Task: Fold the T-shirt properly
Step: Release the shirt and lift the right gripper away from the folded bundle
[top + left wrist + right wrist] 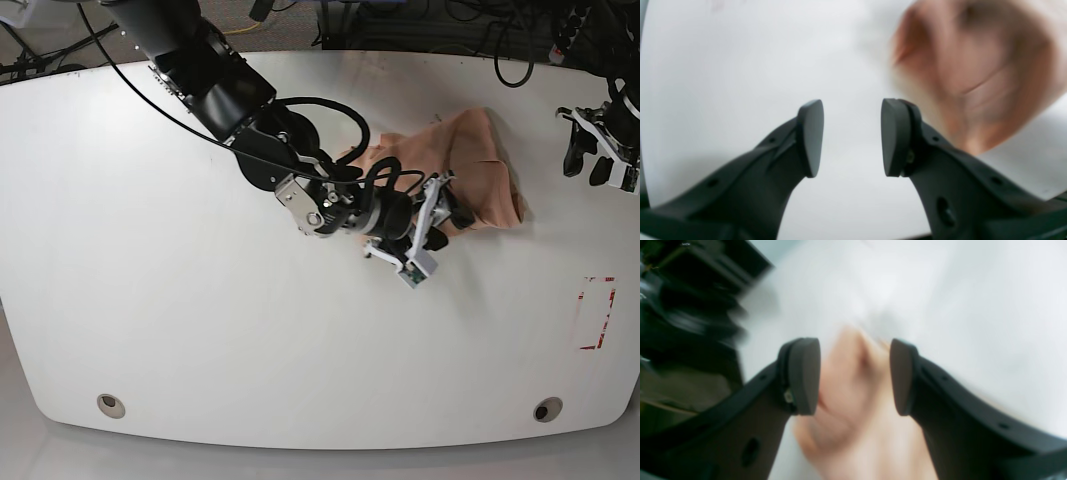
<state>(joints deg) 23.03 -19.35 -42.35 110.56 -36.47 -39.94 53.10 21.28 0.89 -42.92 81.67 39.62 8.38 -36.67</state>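
Observation:
The peach T-shirt (478, 165) lies crumpled in a heap on the white table (200, 330), right of centre. My right gripper (450, 212) reaches in from the left to the heap's lower left edge. In the right wrist view its jaws stand open around a blurred fold of the T-shirt (853, 400), and the right gripper (855, 373) is not clamped on it. My left gripper (592, 158) hovers at the table's far right, apart from the cloth. The left gripper (851, 133) is open with nothing between its fingers, and the T-shirt (977, 66) shows blurred at the upper right.
A red-outlined rectangle (597, 312) is marked on the table near the right edge. Two round holes (111, 405) (545, 409) sit near the front edge. Cables (470, 30) run behind the table's far edge.

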